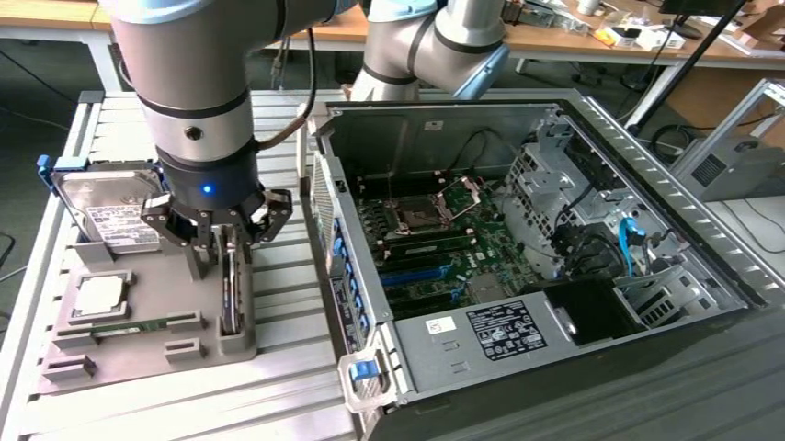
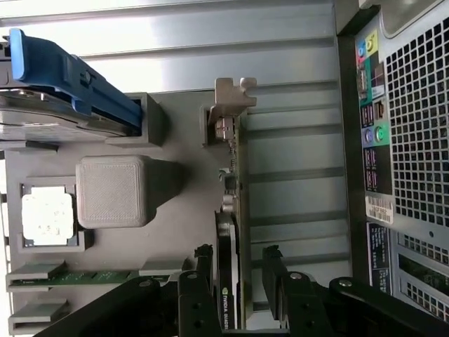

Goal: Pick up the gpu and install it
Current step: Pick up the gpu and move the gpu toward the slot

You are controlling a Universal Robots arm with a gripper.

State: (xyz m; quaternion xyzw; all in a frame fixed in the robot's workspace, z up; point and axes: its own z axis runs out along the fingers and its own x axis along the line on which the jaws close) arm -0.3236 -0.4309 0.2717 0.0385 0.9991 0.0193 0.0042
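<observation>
slatted metal surface (image 1: 294, 395) carries a grey tray (image 1: 135, 356) and, at the exterior view's right, an open computer case (image 1: 687, 276); on the tray lie a hard drive (image 1: 105, 207) and a small square chip (image 1: 98, 294); the gpu (image 1: 231, 299) stands on its thin edge in a holder of this same tray, with its silver bracket (image 2: 230, 102) at the end away from the arm; inside the case the green board (image 1: 429, 243) is bare, and i see no card seated in its slots.

i judge the task to be at its very beginning; the gpu is not lifted from the tray, and both the picking up and the installing are not yet done.

the fingers (image 2: 203, 265) are spread wide and lowered over the gpu, one on each side of the card; in the wrist view a small gap shows between each finger and the card, so they hold nothing and seem not to press it.
</observation>
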